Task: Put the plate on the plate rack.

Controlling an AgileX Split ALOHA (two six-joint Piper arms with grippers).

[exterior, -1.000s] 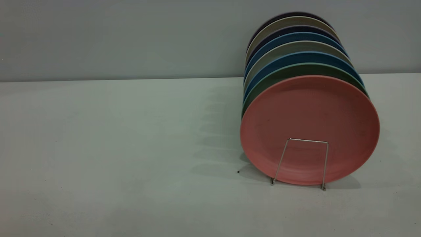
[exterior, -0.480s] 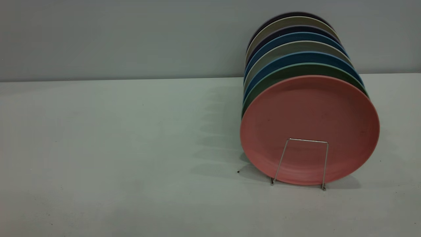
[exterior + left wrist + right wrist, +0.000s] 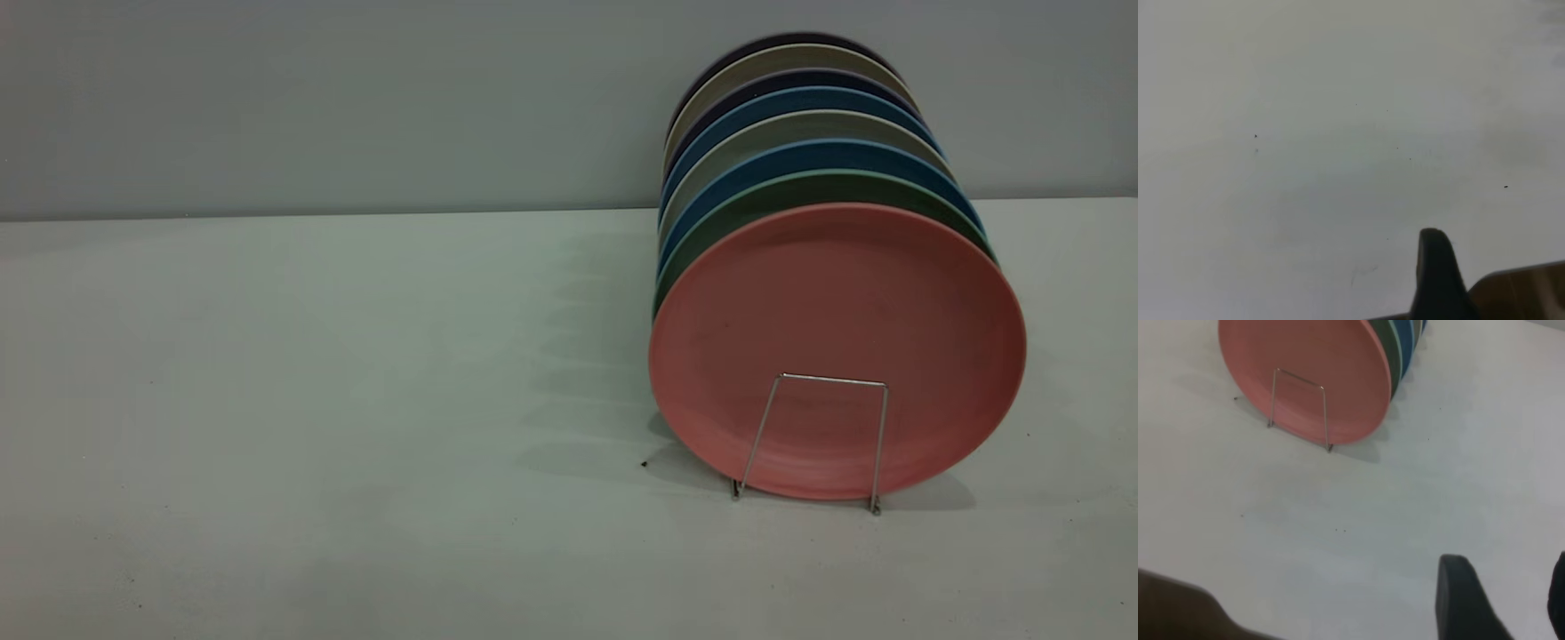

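The plate (image 3: 836, 347) stands on edge in the rack (image 3: 813, 442) at the right of the table (image 3: 311, 400), at the near end of a row of upright plates. The rack's near wire loop crosses the plate's lower face, its two feet on the table just in front of the plate's bottom edge. Right behind the plate stands a green plate (image 3: 711, 236), then blue plates (image 3: 711, 191), grey ones and dark ones, running back toward the far wall (image 3: 311, 98).

My right claw (image 3: 1501, 600) hangs over bare table, well apart from the rack on its near side. In my right wrist view I see the plate (image 3: 1311, 373) and the loop (image 3: 1298, 403) farther off. One dark finger (image 3: 1465, 600) shows plainly and the edge of the other stands apart from it, so this claw is released and grasps nothing.

My left claw hangs over bare table too. Only one dark finger (image 3: 1435, 273) shows in my left wrist view, but that claw is released. Neither claw appears in the exterior view.
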